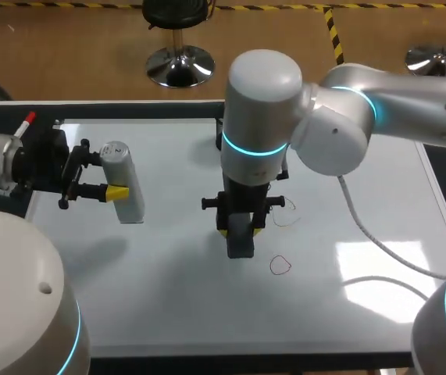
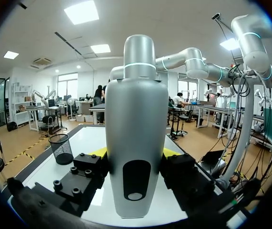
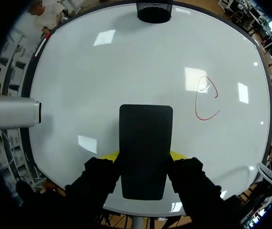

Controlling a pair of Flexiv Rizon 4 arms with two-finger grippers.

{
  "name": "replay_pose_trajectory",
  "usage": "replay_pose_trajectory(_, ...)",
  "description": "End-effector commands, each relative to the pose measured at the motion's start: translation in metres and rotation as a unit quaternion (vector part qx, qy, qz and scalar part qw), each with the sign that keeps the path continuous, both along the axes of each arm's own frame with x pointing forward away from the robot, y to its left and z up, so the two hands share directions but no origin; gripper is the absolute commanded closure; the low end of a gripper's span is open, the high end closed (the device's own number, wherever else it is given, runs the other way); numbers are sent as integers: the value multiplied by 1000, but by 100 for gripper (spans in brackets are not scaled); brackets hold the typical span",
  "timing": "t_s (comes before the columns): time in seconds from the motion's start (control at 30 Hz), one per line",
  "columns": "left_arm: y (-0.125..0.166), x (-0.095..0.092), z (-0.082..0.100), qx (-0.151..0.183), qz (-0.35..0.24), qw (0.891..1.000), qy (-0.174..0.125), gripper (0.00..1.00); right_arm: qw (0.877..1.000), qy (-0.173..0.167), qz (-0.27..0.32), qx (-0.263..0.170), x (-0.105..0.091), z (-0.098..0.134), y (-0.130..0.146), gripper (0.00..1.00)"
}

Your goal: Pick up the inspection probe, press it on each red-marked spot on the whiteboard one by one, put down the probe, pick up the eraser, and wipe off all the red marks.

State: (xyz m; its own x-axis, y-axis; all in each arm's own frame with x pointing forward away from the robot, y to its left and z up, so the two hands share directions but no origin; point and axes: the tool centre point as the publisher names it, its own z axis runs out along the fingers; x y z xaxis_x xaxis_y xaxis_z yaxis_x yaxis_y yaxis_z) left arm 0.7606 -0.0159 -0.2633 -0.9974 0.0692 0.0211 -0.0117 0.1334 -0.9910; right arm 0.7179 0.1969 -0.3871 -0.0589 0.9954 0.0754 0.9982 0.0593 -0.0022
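Beside the red loop mark (image 1: 280, 266), right claw (image 1: 240, 230) clamps seemingly stiff black block eraser (image 3: 145, 143) mid-body; left claw (image 1: 112, 173) grips smooth, probably slippery grey probe (image 1: 129, 195).

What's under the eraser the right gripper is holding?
Only bare whiteboard shows around the eraser; the patch directly beneath it is covered. One red loop lies off to its side, clear of it. The right gripper clamps the eraser from both sides.
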Motion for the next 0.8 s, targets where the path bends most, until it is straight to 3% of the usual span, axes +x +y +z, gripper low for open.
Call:
replay_pose_trajectory(0.03,0,0,0,-1,0,1000,-1,100,1000,3,0,1,1,-8,9,100)
replay_pose_trajectory(0.8,0,0,0,-1,0,1000,-1,100,1000,27,8,9,14,-33,41,100)
